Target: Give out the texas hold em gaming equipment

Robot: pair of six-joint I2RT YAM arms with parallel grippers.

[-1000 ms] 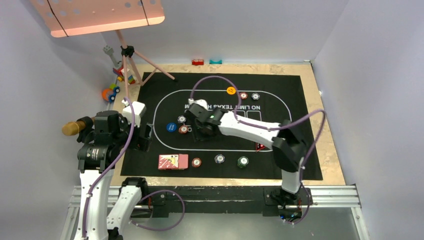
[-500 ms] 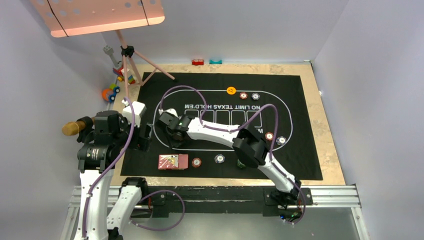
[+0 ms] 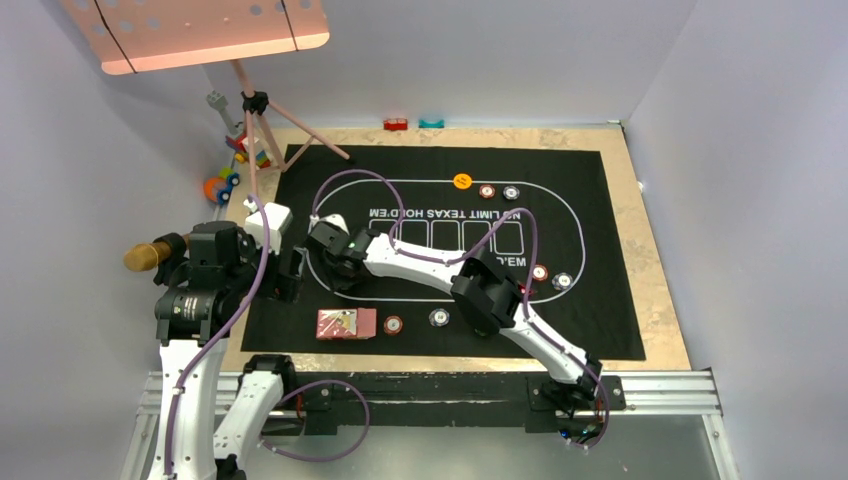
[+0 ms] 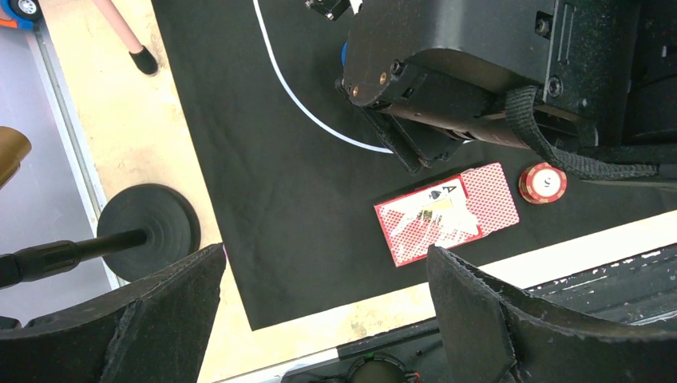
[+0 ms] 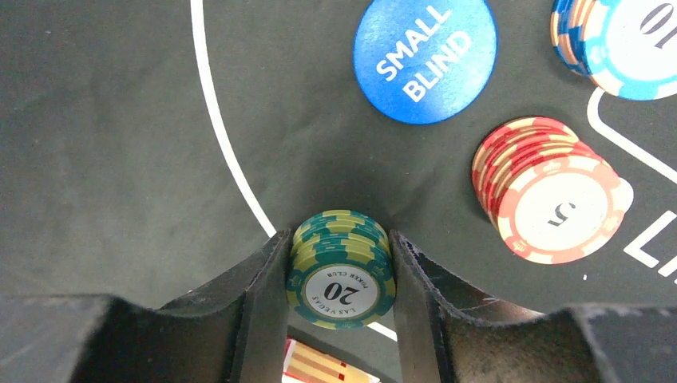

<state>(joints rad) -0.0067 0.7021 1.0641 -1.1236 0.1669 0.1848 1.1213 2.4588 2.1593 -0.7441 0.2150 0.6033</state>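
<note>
With chip stacks already at the far and right seats, the right gripper (image 5: 341, 279) clamps a green chip stack (image 5: 343, 267) over the mat's left end, the left gripper (image 4: 319, 319) gaping idle above the undealt cards (image 4: 445, 211).

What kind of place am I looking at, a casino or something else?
Probably a robotics test booth, not a casino: plain white walls enclose a small table where a black felt poker mat lies, and the right gripper grips a stack of green chips beside a Small Blind button.

bright, even overhead light; soft shadows; all views sharp except dark blurred fingers (image 5: 263, 319) at the wrist views' edges.
</note>
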